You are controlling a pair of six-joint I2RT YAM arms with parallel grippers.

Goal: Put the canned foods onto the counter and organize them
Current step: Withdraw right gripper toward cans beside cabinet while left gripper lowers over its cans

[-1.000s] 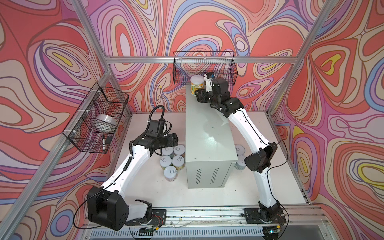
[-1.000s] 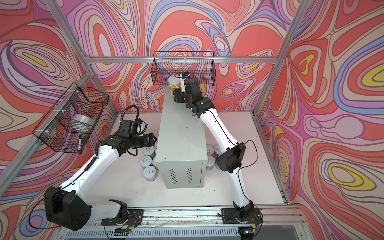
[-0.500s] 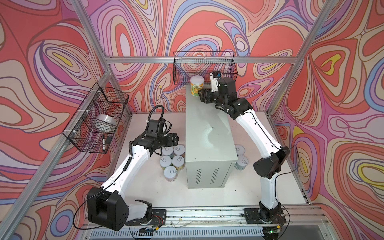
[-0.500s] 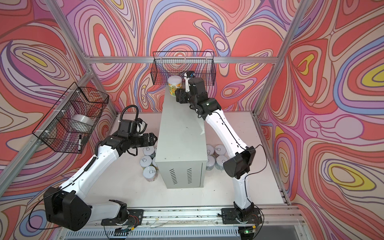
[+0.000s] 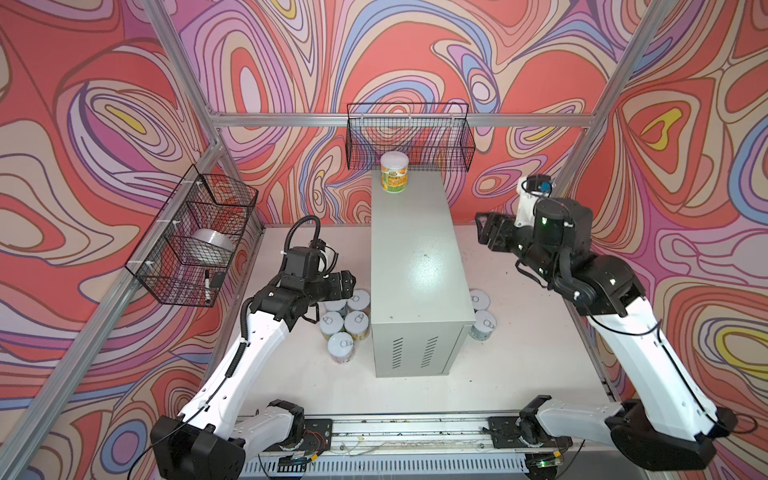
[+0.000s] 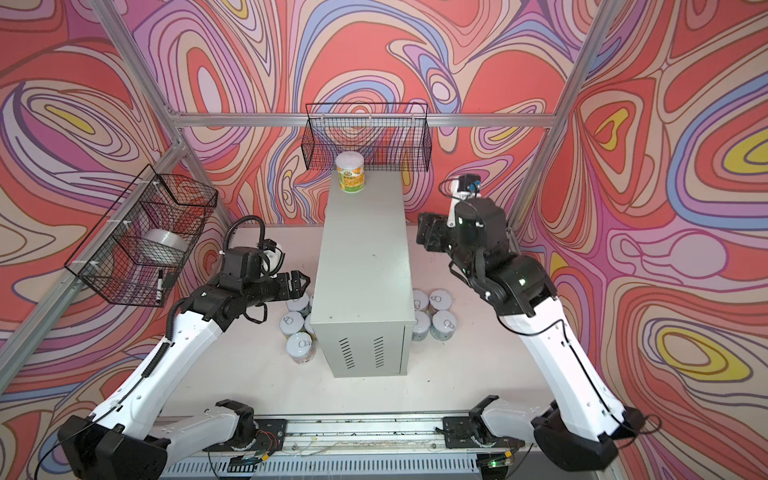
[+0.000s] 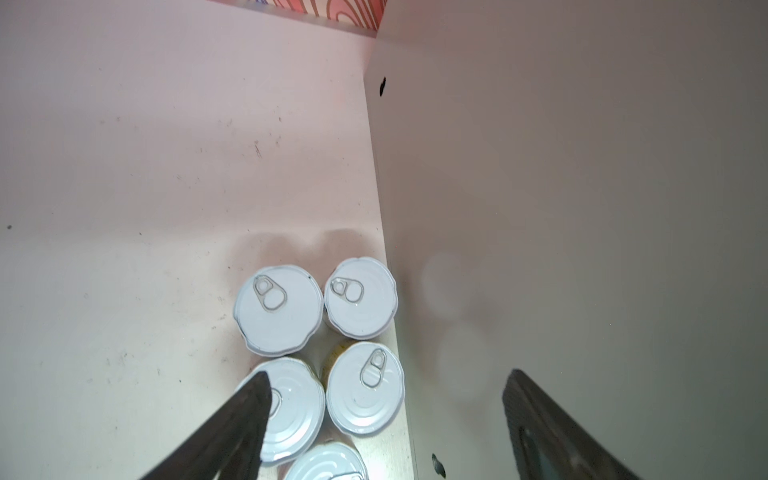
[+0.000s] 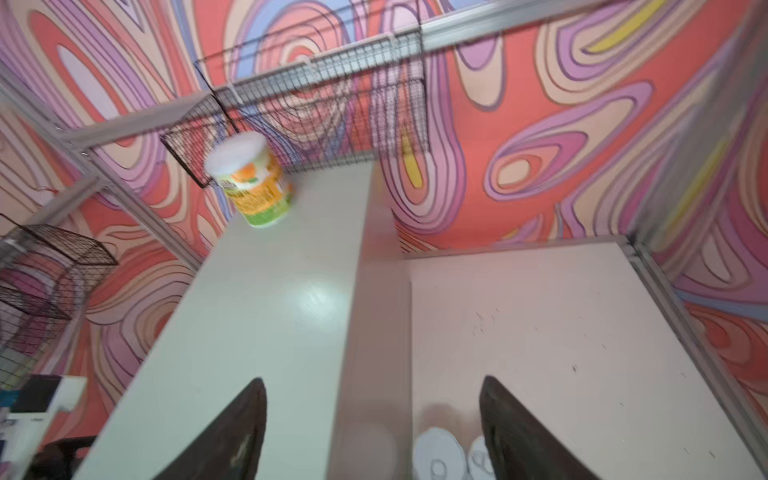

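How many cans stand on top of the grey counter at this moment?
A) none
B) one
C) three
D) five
B: a single can with a yellow and green label stands at the far end of the counter; the other cans are down beside it.

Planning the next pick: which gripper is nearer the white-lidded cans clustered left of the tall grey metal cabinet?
Left. The left gripper hovers open just above those cans, beside the cabinet; the right gripper is high up, open, on the cabinet's opposite side.
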